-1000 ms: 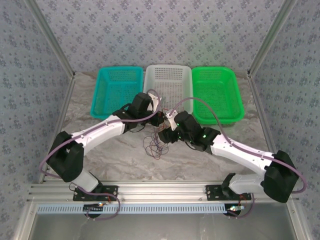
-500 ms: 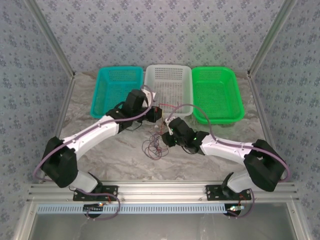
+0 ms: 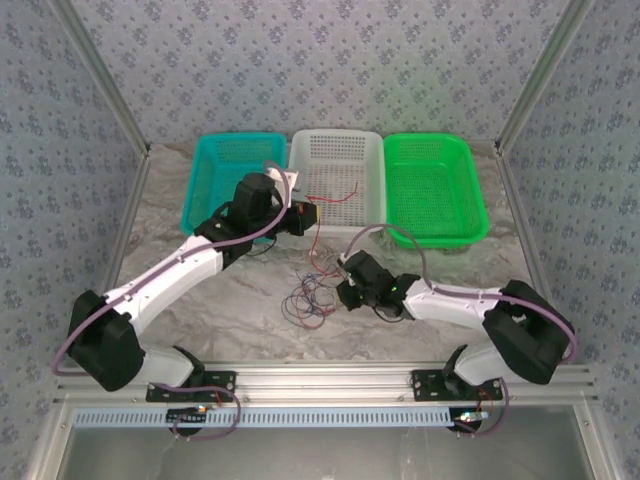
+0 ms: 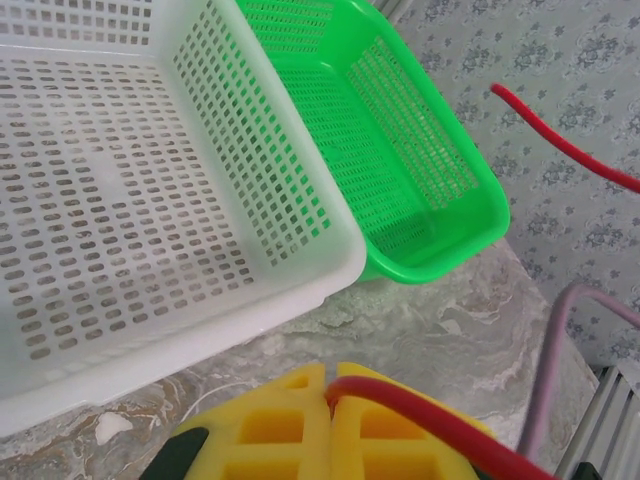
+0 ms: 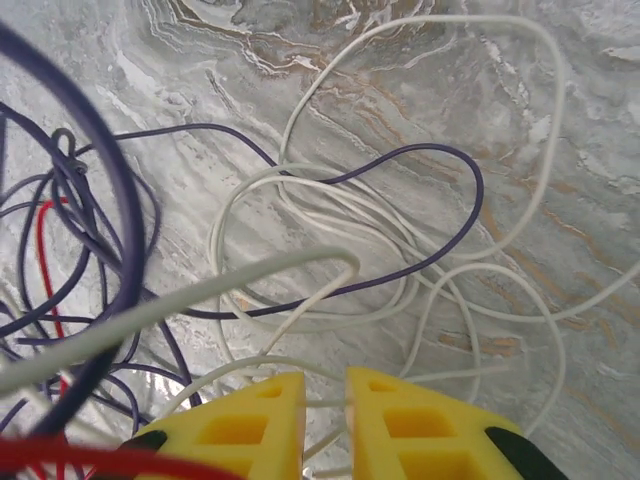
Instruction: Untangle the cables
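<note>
The cables lie as a loose tangle (image 3: 306,299) on the marble table between the two arms. My left gripper (image 3: 304,214) (image 4: 328,386) is raised in front of the white basket, shut on the red cable (image 4: 440,425). That red cable (image 3: 318,240) hangs from it down into the tangle. My right gripper (image 3: 344,286) (image 5: 325,385) is low at the tangle's right side. Its yellow fingers (image 5: 240,425) have closed to a narrow gap with strands of the white cable (image 5: 300,190) crossing it. A dark cable (image 5: 110,180) loops to their left.
Three baskets stand in a row at the back: teal (image 3: 205,200), white (image 3: 377,170) and green (image 3: 472,195). The white basket (image 4: 300,290) and green basket (image 4: 480,215) sit just past the left fingers. Metal frame posts bound both sides.
The left gripper has risen with the red cable, stretching it from the tangle. The right gripper has come nearer and lower at the tangle, and its jaws have narrowed.
</note>
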You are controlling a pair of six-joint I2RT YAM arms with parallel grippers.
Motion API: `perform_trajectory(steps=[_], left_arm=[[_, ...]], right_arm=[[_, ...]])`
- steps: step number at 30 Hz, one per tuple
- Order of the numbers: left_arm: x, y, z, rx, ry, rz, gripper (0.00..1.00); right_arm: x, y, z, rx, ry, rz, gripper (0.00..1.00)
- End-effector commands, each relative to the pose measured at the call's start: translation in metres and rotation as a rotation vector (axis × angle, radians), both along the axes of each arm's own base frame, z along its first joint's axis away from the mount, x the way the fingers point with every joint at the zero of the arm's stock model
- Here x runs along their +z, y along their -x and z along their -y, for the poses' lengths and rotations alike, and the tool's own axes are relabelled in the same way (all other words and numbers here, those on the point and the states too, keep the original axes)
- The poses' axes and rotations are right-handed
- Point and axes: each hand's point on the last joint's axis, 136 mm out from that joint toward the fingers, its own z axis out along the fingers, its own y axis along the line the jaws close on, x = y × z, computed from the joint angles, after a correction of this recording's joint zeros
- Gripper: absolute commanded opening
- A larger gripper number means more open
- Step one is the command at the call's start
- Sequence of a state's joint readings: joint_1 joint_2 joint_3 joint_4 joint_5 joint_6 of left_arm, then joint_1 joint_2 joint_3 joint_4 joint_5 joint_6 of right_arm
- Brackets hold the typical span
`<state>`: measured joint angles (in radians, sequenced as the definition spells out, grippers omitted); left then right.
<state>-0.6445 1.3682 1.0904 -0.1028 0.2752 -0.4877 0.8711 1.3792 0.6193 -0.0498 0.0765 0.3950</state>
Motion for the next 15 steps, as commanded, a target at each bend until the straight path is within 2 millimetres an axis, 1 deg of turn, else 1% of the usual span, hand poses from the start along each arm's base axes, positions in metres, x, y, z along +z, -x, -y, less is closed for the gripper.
perform_trajectory(steps=[1, 3, 4, 5, 6, 7, 9, 12, 15], left_arm=[[0.017, 0.001, -0.007, 0.006, 0.01, 0.051, 0.0], [0.014, 0.002, -0.007, 0.003, -0.003, 0.045, 0.0], [0.01, 0.003, -0.007, -0.001, -0.008, 0.035, 0.0], [0.008, 0.004, -0.007, -0.003, -0.009, 0.029, 0.0], [0.005, 0.004, -0.006, -0.005, -0.009, 0.022, 0.0], [0.002, 0.004, -0.007, -0.003, -0.009, 0.017, 0.0], [-0.004, 0.005, -0.008, 0.001, -0.015, 0.009, 0.0], [-0.011, 0.006, -0.011, 0.012, -0.024, -0.003, 0.0], [-0.01, 0.007, -0.011, 0.014, -0.018, -0.004, 0.0]], right_arm=[[0.019, 0.0, 0.011, -0.033, -0.005, 0.05, 0.19], [0.035, -0.002, 0.014, -0.035, -0.025, 0.087, 0.21], [0.044, -0.002, 0.015, -0.034, -0.035, 0.104, 0.26], [0.052, -0.002, 0.016, -0.033, -0.043, 0.118, 0.35], [0.059, -0.002, 0.016, -0.029, -0.047, 0.131, 0.46], [0.067, -0.002, 0.015, -0.024, -0.055, 0.142, 0.53], [0.08, -0.003, 0.011, -0.013, -0.078, 0.159, 0.57], [0.097, -0.005, 0.001, 0.005, -0.127, 0.183, 0.6], [0.109, -0.011, -0.009, 0.01, -0.172, 0.211, 0.66]])
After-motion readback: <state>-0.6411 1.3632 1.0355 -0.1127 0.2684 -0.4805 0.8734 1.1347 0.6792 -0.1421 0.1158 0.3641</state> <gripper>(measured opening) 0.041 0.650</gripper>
